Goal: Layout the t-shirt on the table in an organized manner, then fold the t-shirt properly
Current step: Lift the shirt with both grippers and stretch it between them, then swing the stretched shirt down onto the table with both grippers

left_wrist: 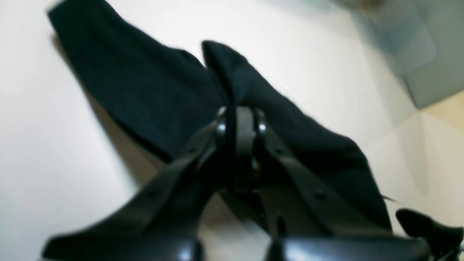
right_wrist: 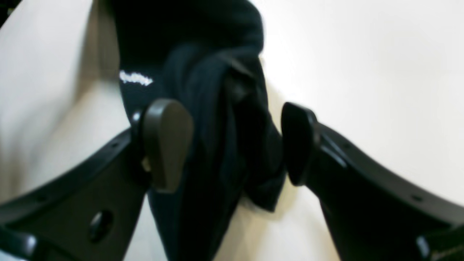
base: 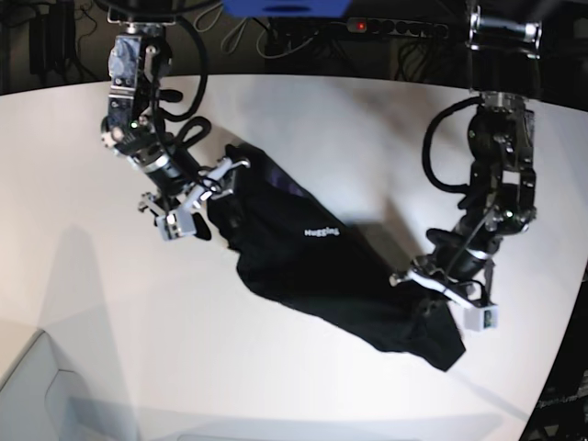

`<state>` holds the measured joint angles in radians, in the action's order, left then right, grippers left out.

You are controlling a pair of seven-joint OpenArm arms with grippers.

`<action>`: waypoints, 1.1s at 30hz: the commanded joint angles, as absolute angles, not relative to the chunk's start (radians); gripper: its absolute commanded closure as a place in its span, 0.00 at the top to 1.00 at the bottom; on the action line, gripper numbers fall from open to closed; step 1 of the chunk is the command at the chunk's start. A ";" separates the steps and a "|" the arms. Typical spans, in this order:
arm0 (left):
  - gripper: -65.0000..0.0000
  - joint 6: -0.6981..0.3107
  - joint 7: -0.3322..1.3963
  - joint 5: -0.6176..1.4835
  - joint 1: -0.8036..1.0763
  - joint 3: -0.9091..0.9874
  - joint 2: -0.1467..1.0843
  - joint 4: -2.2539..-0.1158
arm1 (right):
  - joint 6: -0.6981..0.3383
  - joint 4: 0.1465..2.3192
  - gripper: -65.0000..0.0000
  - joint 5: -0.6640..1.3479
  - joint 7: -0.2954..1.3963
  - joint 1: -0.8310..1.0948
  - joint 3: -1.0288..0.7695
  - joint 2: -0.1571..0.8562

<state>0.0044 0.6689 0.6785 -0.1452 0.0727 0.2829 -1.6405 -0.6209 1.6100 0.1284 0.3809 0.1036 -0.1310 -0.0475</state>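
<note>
While left tool (left_wrist: 241, 125) pinches t-shirt (base: 312, 257), right tool (right_wrist: 232, 143) straddles it.

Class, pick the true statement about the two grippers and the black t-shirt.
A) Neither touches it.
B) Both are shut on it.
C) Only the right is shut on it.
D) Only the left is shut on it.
D: the left gripper is pinched shut on the t-shirt, while the right gripper stands open around a bunch of the cloth.
</note>
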 commanded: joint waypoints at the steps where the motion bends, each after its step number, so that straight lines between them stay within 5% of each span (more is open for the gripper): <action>1: 0.01 0.002 0.648 0.684 -0.147 0.105 0.312 -1.664 | -0.627 1.627 0.64 0.143 0.360 0.096 -0.130 -0.047; 19: 0.01 0.001 0.650 0.940 0.110 0.628 0.435 -1.627 | -0.628 1.698 0.64 0.147 0.355 0.156 -0.137 -0.045; 26: 0.01 0.001 0.650 0.941 0.125 0.653 0.430 -1.583 | -0.628 1.791 0.64 0.257 0.363 0.165 -0.140 -0.024; 33: 0.01 0.001 0.650 0.943 0.159 0.651 0.426 -1.584 | -0.628 1.644 0.64 0.255 0.364 0.119 -0.062 -0.022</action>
